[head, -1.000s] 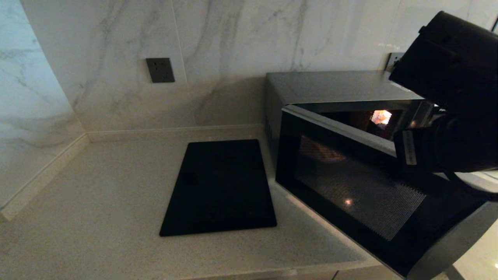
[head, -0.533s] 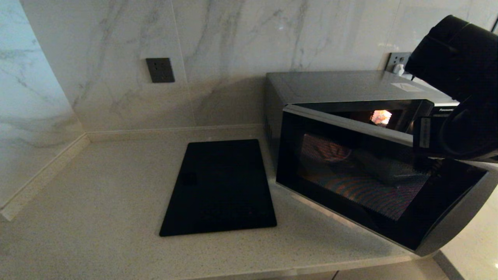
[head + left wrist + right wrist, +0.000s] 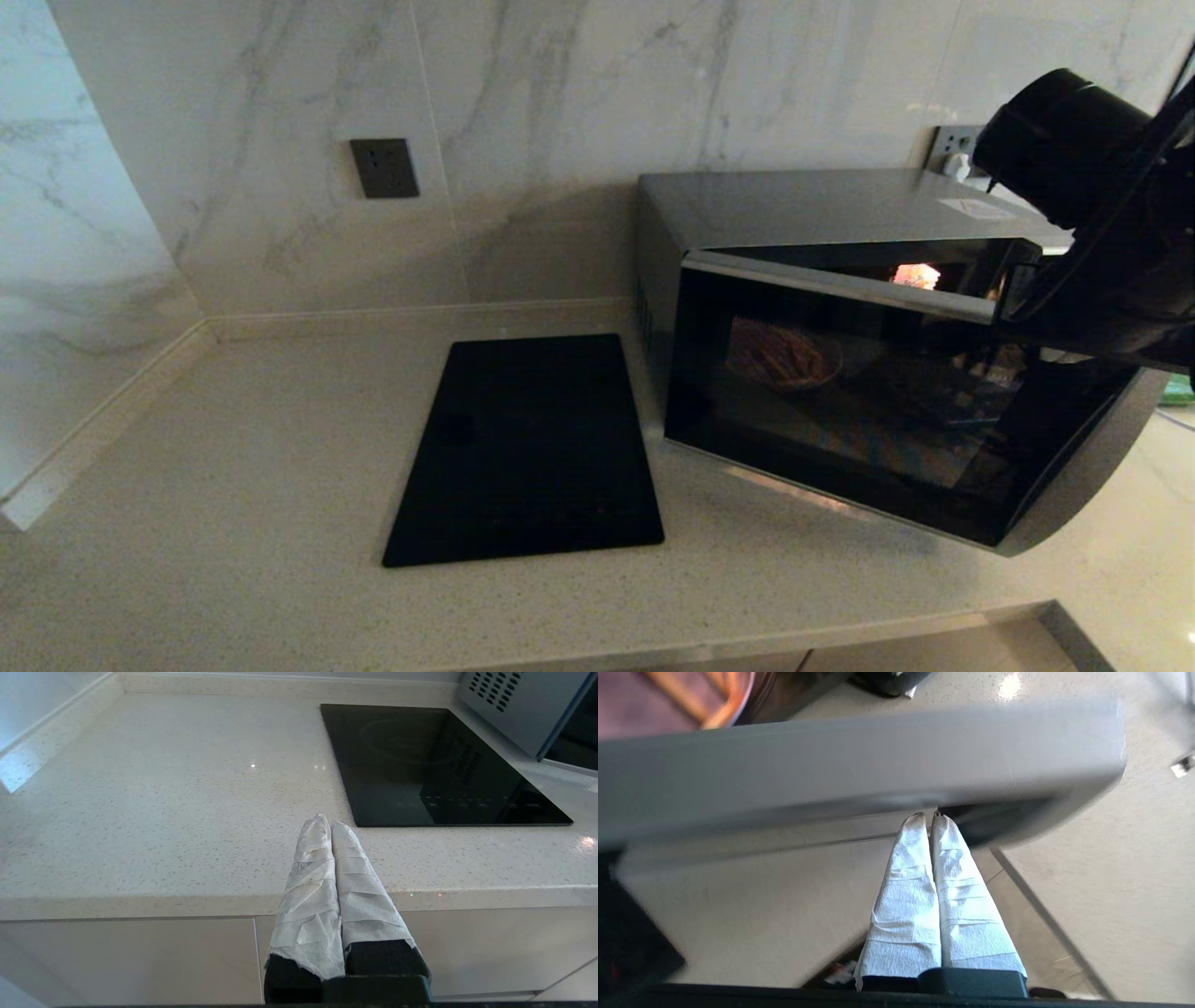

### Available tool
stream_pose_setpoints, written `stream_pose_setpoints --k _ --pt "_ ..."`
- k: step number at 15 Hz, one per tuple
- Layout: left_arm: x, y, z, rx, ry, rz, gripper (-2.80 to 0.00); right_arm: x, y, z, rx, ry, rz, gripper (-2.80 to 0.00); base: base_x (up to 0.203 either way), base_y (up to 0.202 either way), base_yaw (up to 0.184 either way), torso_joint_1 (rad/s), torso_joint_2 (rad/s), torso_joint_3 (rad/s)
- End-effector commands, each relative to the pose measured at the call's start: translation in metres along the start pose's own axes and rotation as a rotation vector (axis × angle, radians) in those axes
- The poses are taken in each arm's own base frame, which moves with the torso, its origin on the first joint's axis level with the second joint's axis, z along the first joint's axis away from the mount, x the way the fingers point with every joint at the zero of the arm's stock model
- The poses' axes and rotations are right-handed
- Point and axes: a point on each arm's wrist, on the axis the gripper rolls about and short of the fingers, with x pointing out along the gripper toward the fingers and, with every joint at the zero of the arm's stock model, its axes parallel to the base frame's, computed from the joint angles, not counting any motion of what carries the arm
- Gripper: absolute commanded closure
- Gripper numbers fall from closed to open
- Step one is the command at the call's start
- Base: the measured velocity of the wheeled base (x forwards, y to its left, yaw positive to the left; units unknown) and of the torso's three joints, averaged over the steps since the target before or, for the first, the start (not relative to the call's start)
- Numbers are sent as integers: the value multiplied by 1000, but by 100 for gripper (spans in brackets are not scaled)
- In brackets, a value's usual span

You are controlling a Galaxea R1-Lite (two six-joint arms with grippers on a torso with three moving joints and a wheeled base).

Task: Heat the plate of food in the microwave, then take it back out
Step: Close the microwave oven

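The microwave (image 3: 803, 205) stands on the counter at the right, its dark glass door (image 3: 868, 420) swung partly open with the interior light on. Through the glass, the plate of food (image 3: 784, 357) shows inside; in the right wrist view it is a lilac plate of food (image 3: 668, 695) with orange sticks beyond the door. My right gripper (image 3: 927, 817) is shut and empty, its wrapped tips against the door's grey free edge (image 3: 878, 756). The right arm (image 3: 1074, 159) reaches in from the far right. My left gripper (image 3: 327, 823) is shut and empty, held off the counter's front edge.
A flat black slab (image 3: 527, 448) lies on the counter left of the microwave. A dark wall socket (image 3: 384, 168) sits on the marble backsplash, and another socket with a plug (image 3: 952, 154) is behind the microwave. The counter's front edge (image 3: 747, 644) runs close below.
The microwave door has swung further toward shut over the last second. My right arm has moved with it. The left gripper has not visibly moved.
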Motion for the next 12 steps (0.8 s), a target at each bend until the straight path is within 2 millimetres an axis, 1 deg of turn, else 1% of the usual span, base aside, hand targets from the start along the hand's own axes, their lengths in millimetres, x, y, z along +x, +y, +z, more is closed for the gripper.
stream_pose_setpoints --k 1,2,3,8,12 --pt "0 0 0 -1 1 1 0 28 9 6 28 24 -46 0 0 0 0 0 0 0" --pt "0 0 0 -1 1 1 0 36 11 10 50 20 -48 0 0 0 0 0 0 0" --pt "0 0 0 -1 1 1 0 40 13 12 64 21 -36 0 0 0 0 0 0 0" --pt "0 0 0 -1 1 1 0 55 11 32 100 -30 6 0 0 0 0 0 0 0" --pt "0 0 0 -1 1 1 0 71 15 44 131 -73 23 0 0 0 0 0 0 0"
